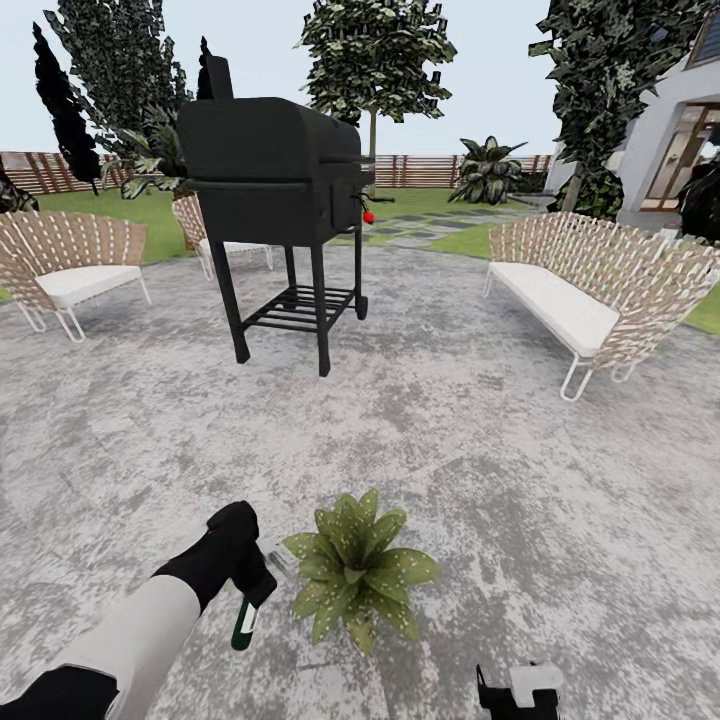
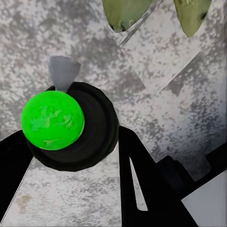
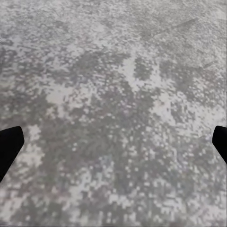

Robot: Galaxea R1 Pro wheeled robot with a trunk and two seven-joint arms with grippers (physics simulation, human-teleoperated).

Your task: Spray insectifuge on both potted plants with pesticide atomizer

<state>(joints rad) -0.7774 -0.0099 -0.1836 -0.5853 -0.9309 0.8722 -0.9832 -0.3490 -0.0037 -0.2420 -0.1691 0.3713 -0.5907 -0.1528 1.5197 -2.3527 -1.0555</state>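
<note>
Mottled grey concrete patio (image 1: 470,440) spreads across the scene, with a black grill (image 1: 280,200) standing at its far middle. Wicker seats with white cushions flank it: 1 chair (image 1: 70,265) far left and a long bench (image 1: 600,290) far right. A brown slat fence (image 1: 430,170) runs along the lawn behind.

Near the middle, 1 potted plant (image 1: 358,565), a rosette of pale-speckled pointed green leaves, sits on the concrete; its pot is hidden under the leaves. Just to its left, the left gripper (image 1: 252,585) is clamped around the pesticide atomizer (image 1: 245,622), which hangs with its dark green body toward the near side, close beside the plant's left leaves. In the left wrist view the atomizer (image 2: 53,120) appears end-on as a bright green disc in a black ring, with leaf tips beyond it. No label writing can be read.

At the near right, the right gripper (image 1: 520,690) hovers over bare concrete, its fingertips (image 3: 9,146) spread wide and holding nothing.
</note>
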